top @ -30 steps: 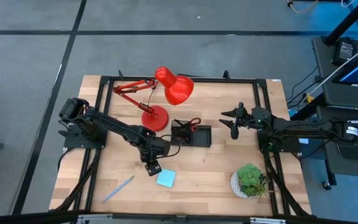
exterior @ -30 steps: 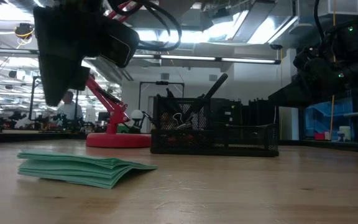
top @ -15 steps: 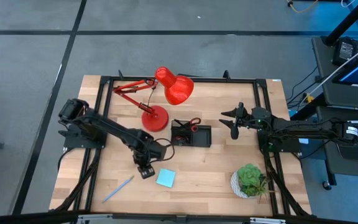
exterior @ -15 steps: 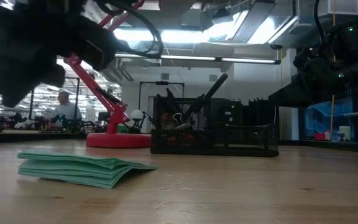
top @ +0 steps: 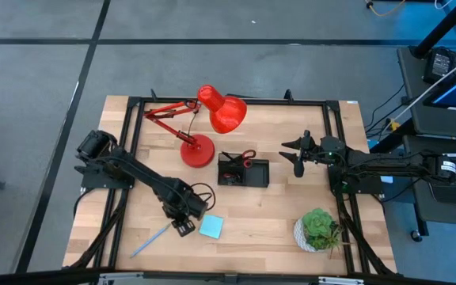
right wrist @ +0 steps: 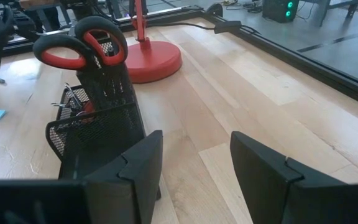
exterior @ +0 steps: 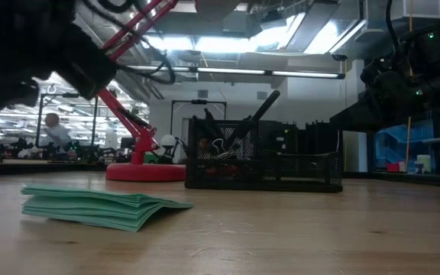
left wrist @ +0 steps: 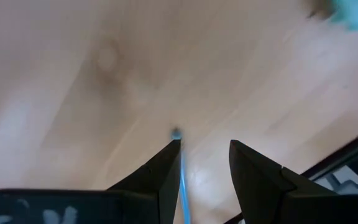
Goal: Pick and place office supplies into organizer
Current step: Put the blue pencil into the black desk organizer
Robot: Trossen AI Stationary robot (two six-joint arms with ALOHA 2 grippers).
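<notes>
Pen [top: 150, 240]: light blue, thin, smooth plastic; lies flat on the wood table [top: 260, 214], lower left of the high view. Judged light, stiff, apt to roll; best pinched mid-barrel. Left gripper [left wrist: 202, 163] is held just above its tip, fingers parted, nothing grasped. Pad [top: 210, 227]: teal, soft paper stack, just right of it. Organizer [top: 244, 172]: black mesh, centre. Right gripper [right wrist: 194, 163] is parked open beside it.

Pale, smooth wooden worktop [top: 275, 214] with visible grain; black wire-mesh metal organizer [right wrist: 98, 134]; glossy red plastic scissors [right wrist: 82, 43] handles; matt paper sticky-note pad [exterior: 98, 207]; glossy red lamp [top: 220, 111].
</notes>
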